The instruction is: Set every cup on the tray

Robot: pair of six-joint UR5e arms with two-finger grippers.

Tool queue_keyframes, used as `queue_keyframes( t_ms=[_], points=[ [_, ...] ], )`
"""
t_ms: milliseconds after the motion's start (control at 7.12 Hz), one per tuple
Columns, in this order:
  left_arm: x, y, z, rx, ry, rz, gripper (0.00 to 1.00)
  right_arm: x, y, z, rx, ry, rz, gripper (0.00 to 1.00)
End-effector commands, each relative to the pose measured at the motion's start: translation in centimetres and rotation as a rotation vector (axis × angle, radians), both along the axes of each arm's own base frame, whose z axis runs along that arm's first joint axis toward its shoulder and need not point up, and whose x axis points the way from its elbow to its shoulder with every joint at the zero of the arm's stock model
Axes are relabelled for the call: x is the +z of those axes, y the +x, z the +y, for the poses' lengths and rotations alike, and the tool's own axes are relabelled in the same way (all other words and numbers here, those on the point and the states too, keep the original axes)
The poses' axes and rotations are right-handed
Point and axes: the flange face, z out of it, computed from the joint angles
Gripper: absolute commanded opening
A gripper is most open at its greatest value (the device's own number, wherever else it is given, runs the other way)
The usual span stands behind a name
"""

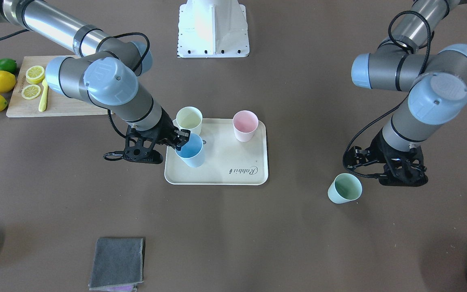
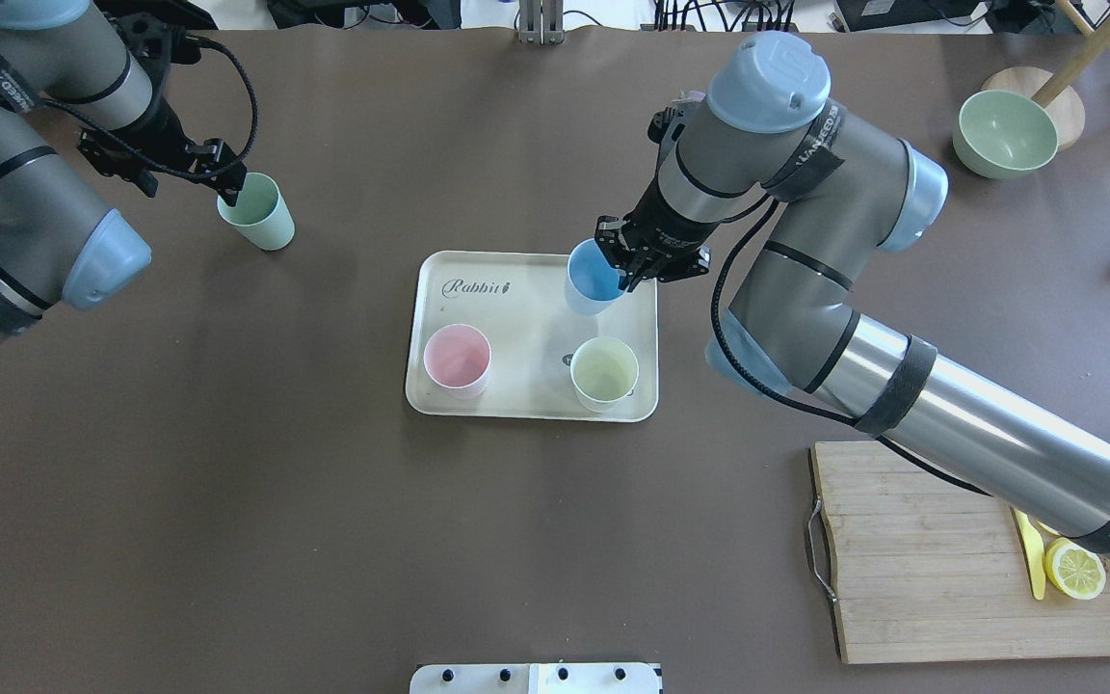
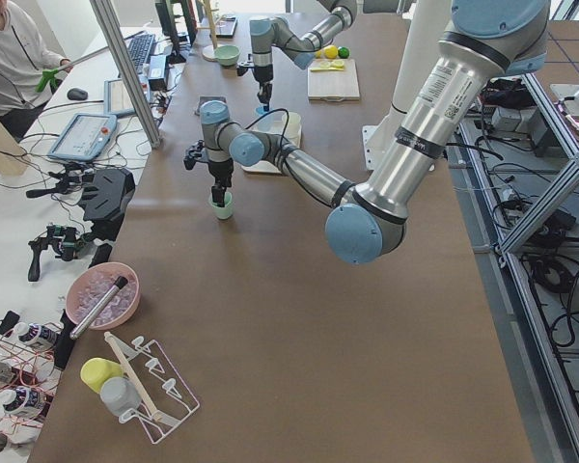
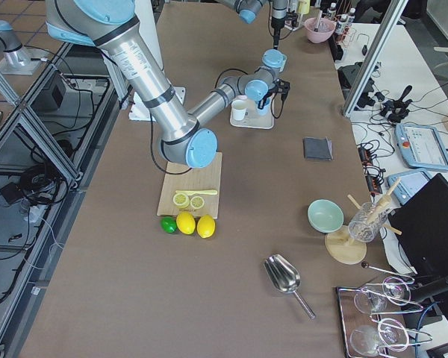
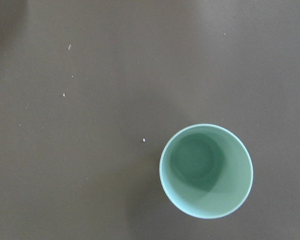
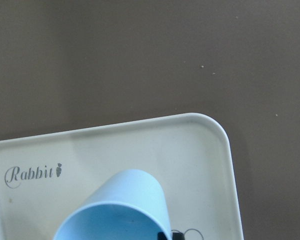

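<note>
Cups stand at four positions. The pink cup (image 2: 458,359) and the pale yellow cup (image 2: 604,373) are upright on the tray (image 2: 516,299). The blue cup (image 2: 592,281) hangs tilted over the tray's far corner, with the right end effector (image 2: 628,276) clamped on its rim wall. Whether its base touches the tray cannot be determined. The green cup (image 2: 256,214) stands on the bench (image 2: 324,530), well apart from the tray, with the left end effector (image 2: 224,189) just beside its rim. The fingers of that end effector are wide open.

Step in hand, as judged: setting down the blue cup.
- Rotate the wrist until the cup is level before lowering.
- Keep clear of the yellow cup nearby.
- Seat the base flat inside the raised rim, then part the fingers.
- Withdraw straight upward to avoid tipping the cup.
</note>
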Motion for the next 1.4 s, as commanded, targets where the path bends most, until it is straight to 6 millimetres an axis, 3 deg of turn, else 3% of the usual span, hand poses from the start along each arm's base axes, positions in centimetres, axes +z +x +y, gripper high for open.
queue_keyframes(
  t_ms=[0, 140, 281, 421, 562, 702, 843, 983, 1124, 1264],
  points=[
    [0.8, 1.5, -3.2, -0.006, 0.003, 0.018, 0.97, 0.4, -1.7, 0.7, 0.010, 0.009, 0.025, 0.00],
    [1.9, 2.0, -3.9, -0.002, 0.001, 0.024, 0.97, 0.3, -1.7, 0.7, 0.010, 0.010, 0.024, 0.45],
    [3.4, 2.3, -4.4, 0.000, 0.006, 0.028, 0.97, -0.6, -1.4, 1.1, 0.000, 0.024, 0.006, 0.99],
    [4.1, 2.3, -4.2, 0.002, 0.006, 0.028, 0.95, -2.0, 0.1, 0.8, 0.007, 0.034, -0.020, 1.00],
    [5.1, 3.0, -3.4, 0.015, 0.005, 0.026, 0.86, -2.9, 3.0, -0.3, 0.010, 0.010, -0.032, 1.00],
    [6.2, 3.4, -2.7, 0.022, 0.007, 0.029, 0.64, -3.5, 6.2, -1.5, 0.006, 0.000, -0.044, 1.00],
    [6.0, 4.3, -2.1, -0.001, -0.023, 0.036, 0.22, -3.4, 7.2, -2.1, 0.011, -0.002, -0.041, 1.00],
    [4.5, 4.6, -2.0, -0.003, -0.019, 0.046, 0.00, -3.3, 7.9, -2.6, 0.017, -0.004, -0.041, 1.00],
    [2.9, 4.9, -2.0, -0.019, -0.041, 0.075, 0.00, -3.0, 8.9, -3.2, 0.020, 0.004, -0.040, 1.00],
    [-0.5, 5.8, -2.0, -0.029, -0.083, 0.143, 0.00, -2.1, 9.9, -3.5, 0.025, 0.000, -0.036, 1.00]
  ],
)
